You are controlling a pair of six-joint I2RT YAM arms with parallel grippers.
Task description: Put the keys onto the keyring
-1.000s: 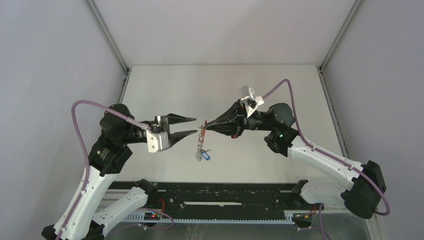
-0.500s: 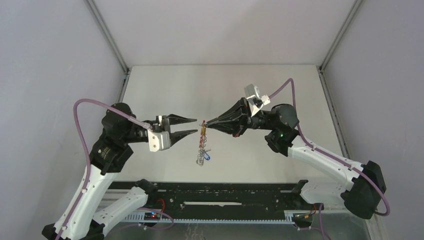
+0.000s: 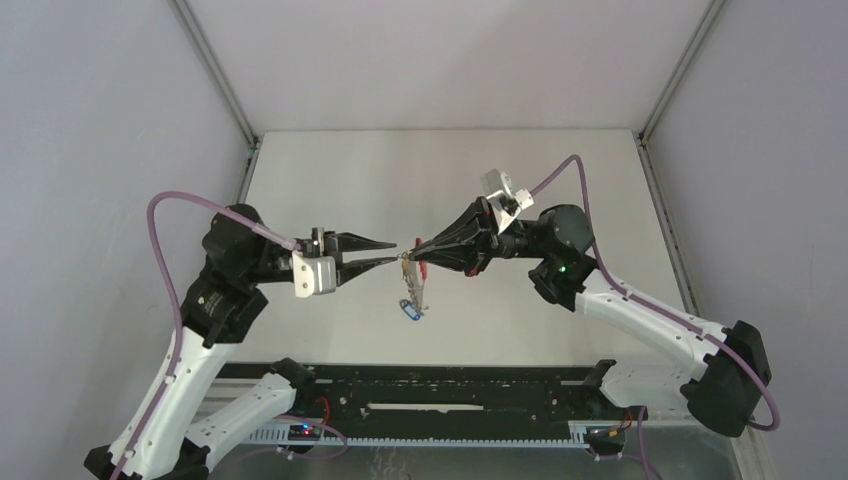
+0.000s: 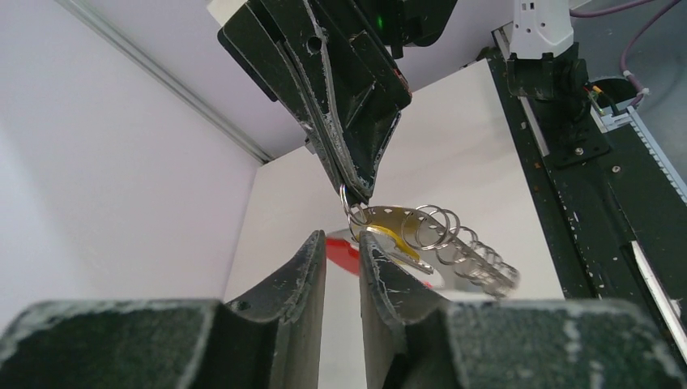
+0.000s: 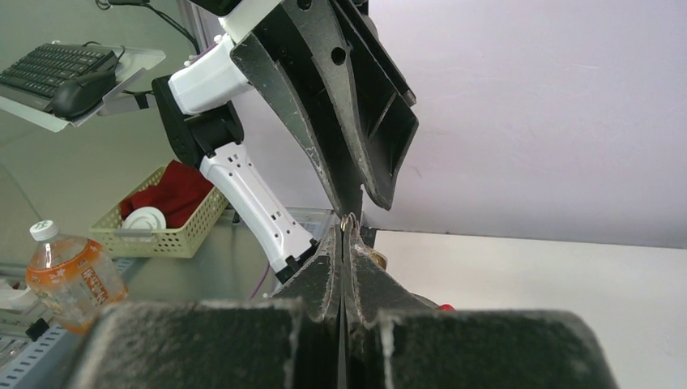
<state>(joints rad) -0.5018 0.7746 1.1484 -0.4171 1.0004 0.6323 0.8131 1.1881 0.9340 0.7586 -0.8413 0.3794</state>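
Note:
The keyring [image 3: 411, 281], a grey metal holder with wire clips and a red band [image 3: 419, 270], hangs in the air from my right gripper [image 3: 413, 249], which is shut on its top wire ring [image 5: 347, 223]. A key with a blue tag [image 3: 409, 308] dangles at its lower end. A key with a yellow tag [image 4: 398, 240] lies against the holder [image 4: 454, 247]. My left gripper [image 3: 394, 253] faces it from the left, jaws a narrow gap apart, tips at the keyring's top. In the left wrist view the red band [image 4: 343, 253] shows in that gap; contact is unclear.
White table [image 3: 330, 180] with grey walls on three sides and a black rail [image 3: 420, 385] along the near edge. Off the table, the right wrist view shows a basket with red cloth [image 5: 162, 212], a bottle [image 5: 71, 275] and a keyboard [image 5: 57, 69].
My left jaws have narrowed at the keyring's top. The keyring has swung, its lower end with the blue key now slightly further right. The right gripper stays shut.

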